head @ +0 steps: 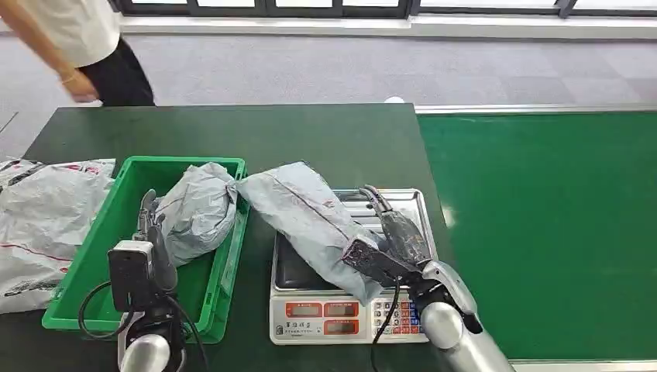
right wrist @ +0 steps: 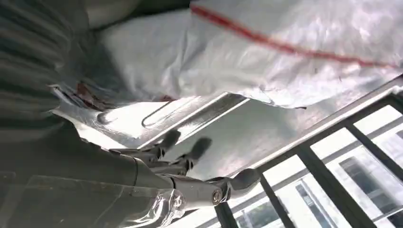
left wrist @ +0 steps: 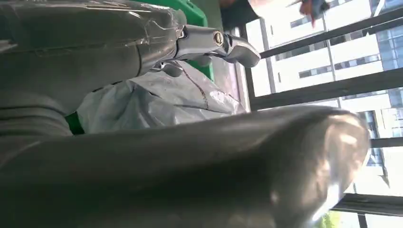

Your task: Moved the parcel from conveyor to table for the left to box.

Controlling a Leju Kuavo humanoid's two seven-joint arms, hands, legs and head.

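Note:
A crumpled grey parcel lies in the green bin on the dark table. My left hand stands inside the bin against that parcel's near left side, fingers stretched straight along it, and the parcel shows between them and the thumb. A second grey parcel with a red line lies across the steel scale, its far end leaning on the bin's right rim. My right hand rests on the scale pan just right of this parcel, fingers close together and slightly bent, holding nothing.
The bright green conveyor runs along the right. Several flat grey parcels are heaped left of the bin. A person stands beyond the table's far left corner, one hand hanging near the edge.

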